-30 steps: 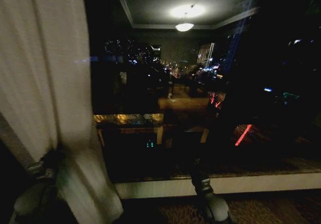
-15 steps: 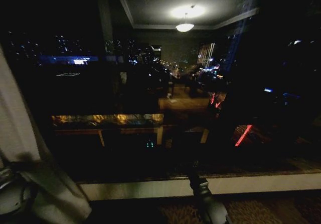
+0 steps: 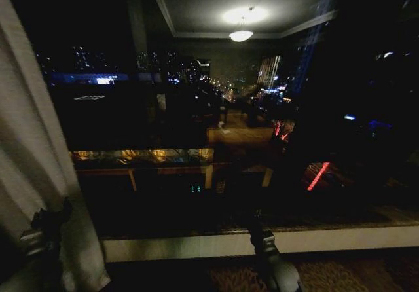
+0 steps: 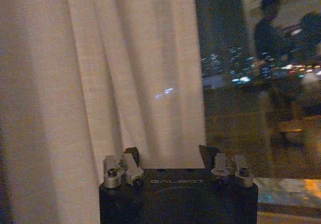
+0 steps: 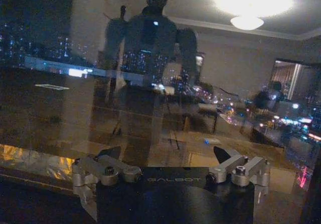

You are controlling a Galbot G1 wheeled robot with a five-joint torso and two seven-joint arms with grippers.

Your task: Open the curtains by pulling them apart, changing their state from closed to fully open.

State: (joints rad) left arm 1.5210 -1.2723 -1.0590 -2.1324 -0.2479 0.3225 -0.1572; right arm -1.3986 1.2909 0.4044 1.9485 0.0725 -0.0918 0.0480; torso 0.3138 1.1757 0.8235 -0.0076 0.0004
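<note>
Left gripper (image 4: 168, 156) sits against the curtain (image 4: 100, 83) at the far left of the window (image 3: 216, 128). Wrist view: jaws spread, a fold of fabric hanging between them; can't confirm any pinch, so I'd call it released. In the head view the same gripper (image 3: 49, 223) is low left, right at the panel's edge.

Change over the last 1 s: the left panel covered roughly the left third of the glass, then was swept almost out of the head view, and has now drifted back a little, so the curtain (image 3: 33, 174) takes a strip down the left edge. Glass from there rightward is bare, night city and ceiling-lamp reflection (image 3: 241, 35) showing.

Read: left side is mostly open, slight rebound. Can't judge the right panel; right part of the window looks dark.

Right gripper (image 5: 170, 163) faces the bare glass, jaws apart, nothing in them. Its arm (image 3: 272, 259) is low centre by the sill (image 3: 294, 239).

Text: "GALBOT" embossed on both gripper bodies. Nothing else legible.
</note>
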